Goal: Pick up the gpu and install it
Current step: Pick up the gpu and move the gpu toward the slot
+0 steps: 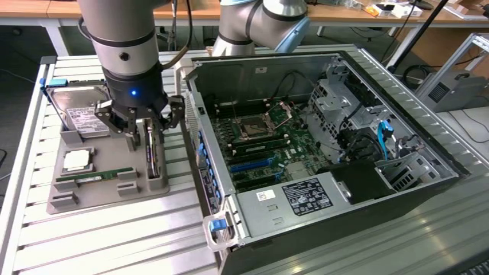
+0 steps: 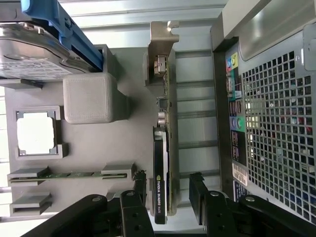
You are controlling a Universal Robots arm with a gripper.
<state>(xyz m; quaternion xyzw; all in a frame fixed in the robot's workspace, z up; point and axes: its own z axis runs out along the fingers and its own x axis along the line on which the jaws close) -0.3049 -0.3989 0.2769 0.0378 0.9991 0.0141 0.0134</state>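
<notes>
The gpu [image 1: 153,153] stands on its long edge in a slot of the gray fixture tray [image 1: 107,197], on the side of the tray nearest the computer case [image 1: 397,189]. In the wrist view the gpu [image 2: 166,123] appears edge-on, with its silvery bracket at the far end and its black cooler at the end nearest the camera. The gripper [image 1: 150,133] is positioned directly above this near end. Its fingers [image 2: 198,186] are spread wide and straddle the card, one on each face. A clear gap shows on the case side; the opposite finger sits just beside the cooler. Nothing is clamped. The gripper [image 2: 168,186] therefore brackets the gpu without holding it. On the same tray, a silver hard drive [image 1: 80,112] with a blue rail sits in the far corner. A square processor [image 1: 78,160] and a green memory stick [image 1: 95,176] lie beside the gpu. The tray rests on a slatted aluminium table [image 1: 114,243].
</notes>
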